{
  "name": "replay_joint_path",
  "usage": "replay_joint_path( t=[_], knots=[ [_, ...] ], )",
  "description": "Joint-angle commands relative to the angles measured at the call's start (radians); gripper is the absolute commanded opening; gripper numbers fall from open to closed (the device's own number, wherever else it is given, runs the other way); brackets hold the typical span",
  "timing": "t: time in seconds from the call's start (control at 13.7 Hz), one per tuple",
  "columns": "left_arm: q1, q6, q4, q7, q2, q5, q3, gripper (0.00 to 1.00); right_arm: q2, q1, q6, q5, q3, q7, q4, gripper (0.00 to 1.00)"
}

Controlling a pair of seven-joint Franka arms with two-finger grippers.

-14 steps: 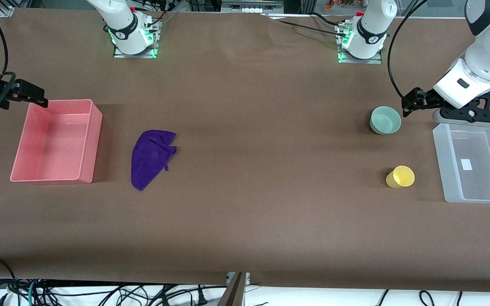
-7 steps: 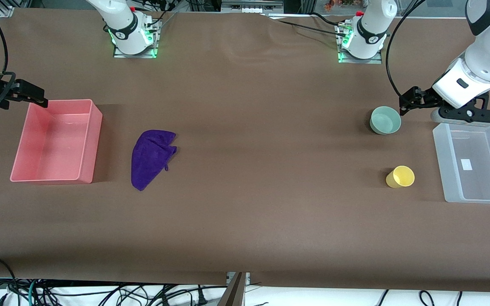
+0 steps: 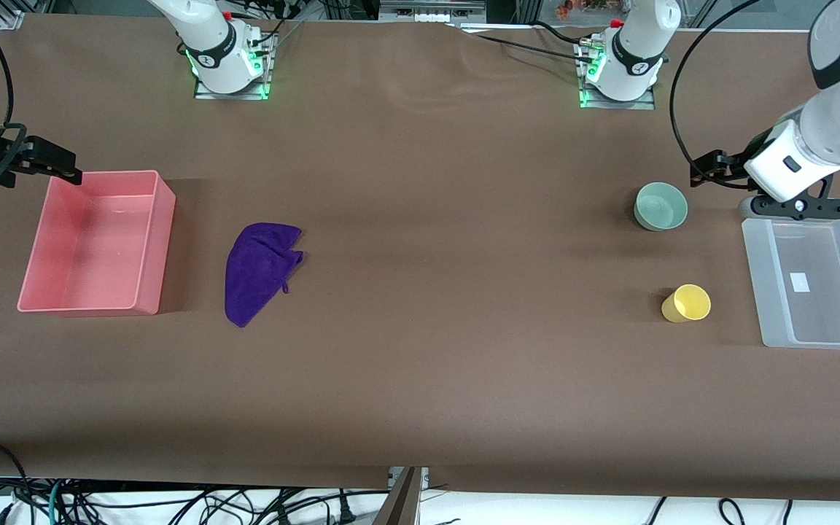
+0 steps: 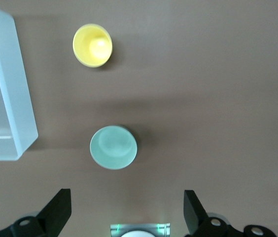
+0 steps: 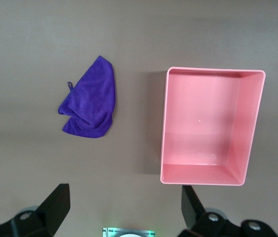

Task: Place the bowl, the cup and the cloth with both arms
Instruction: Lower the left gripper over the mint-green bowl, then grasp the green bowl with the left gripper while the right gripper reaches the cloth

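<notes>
Hanging spread wide and empty, left gripper (image 4: 124, 215) in the air by the farther rim of the clear bin (image 3: 814, 281), at the left arm's end of the table (image 3: 420, 394); fingers (image 4: 57, 210) apart, pinching nothing, touching nothing. Reaching in from the table's edge with white forearm angled down toward the bin, wrist camera looking straight down on the bowl (image 4: 113, 147) and the cup (image 4: 92, 45).

Waiting likewise at the right arm's end, right gripper (image 5: 124, 212) up in the air just past the farther corner of the pink bin (image 3: 95, 240); fingers (image 5: 55, 205) fully parted, holding nothing, clear of the bin's rim. Only the black hand and cable showing at the edge of the front view, pointing nearly straight down at the table.

Sitting upright on the table, bowl (image 3: 660, 206) beside the clear bin, toward the table's middle from it, about level with the bin's farther wall. Standing upright too, cup (image 3: 686, 303), beside the clear bin and nearer the front camera than the bowl, apart from both.

Lying crumpled and flat on the table, cloth (image 3: 259, 271) beside the pink bin, toward the table's middle, not touching it. Both bins showing bare floors.
</notes>
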Motion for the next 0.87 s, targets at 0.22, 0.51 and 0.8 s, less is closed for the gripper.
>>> replay_joint_path(
  t=[0.22,0.51,0.8],
  knots=[
    [0.125,0.105,-0.24,0.295,-0.033,0.075,-0.004,1.0,-0.002,0.0,0.002,-0.012,-0.002,-0.013,0.005,1.0],
    [0.154,0.459,-0.538,0.324,-0.058,0.075,-0.005,1.0,-0.002,0.0,0.004,-0.012,-0.002,-0.013,0.005,1.0],
    [0.174,0.792,-0.691,0.42,0.049,0.08,-0.005,1.0,0.01,0.0,0.002,-0.012,-0.002,-0.01,0.003,1.0]
  ],
)
